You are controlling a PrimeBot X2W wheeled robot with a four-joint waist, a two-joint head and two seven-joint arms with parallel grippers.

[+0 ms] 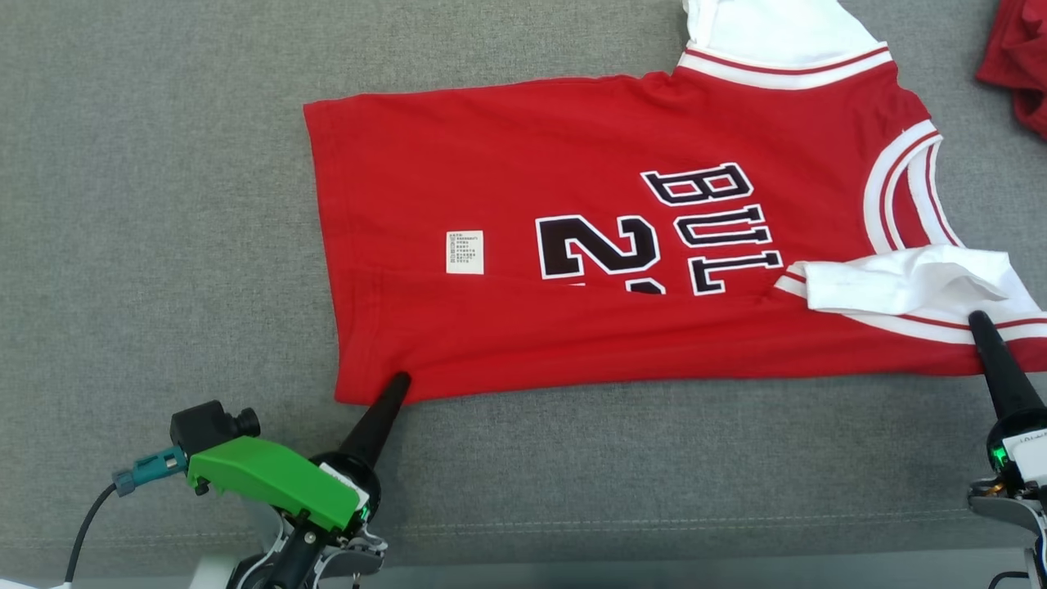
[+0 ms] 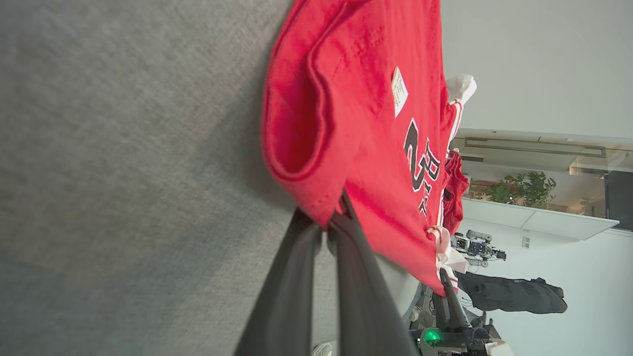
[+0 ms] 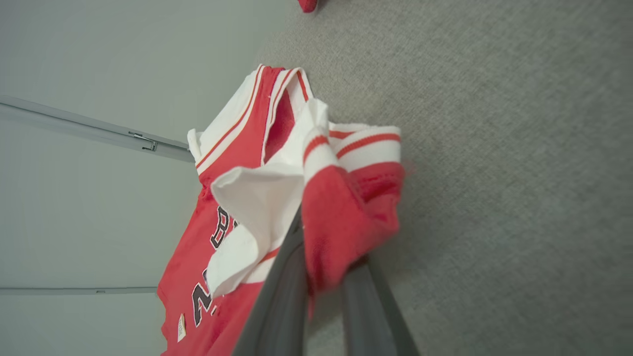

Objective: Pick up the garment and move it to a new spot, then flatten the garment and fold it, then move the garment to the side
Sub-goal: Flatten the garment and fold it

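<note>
The left claw (image 1: 401, 379) pinches the jersey (image 1: 507, 155) at its near-left hem, the right claw (image 1: 976, 317) at its near-right shoulder. Guess that keeps the fold even.

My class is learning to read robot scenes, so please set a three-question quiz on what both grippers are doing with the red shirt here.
1. True or false: the left gripper is shut on the red shirt at its hem corner.
2. Which part of the shirt does the right gripper pinch? A the hem; B the sleeve end; C the printed number.
3. Fill in: the shirt lies on a ___ fabric surface.
Key: 1 true; 2 B; 3 grey.
</note>
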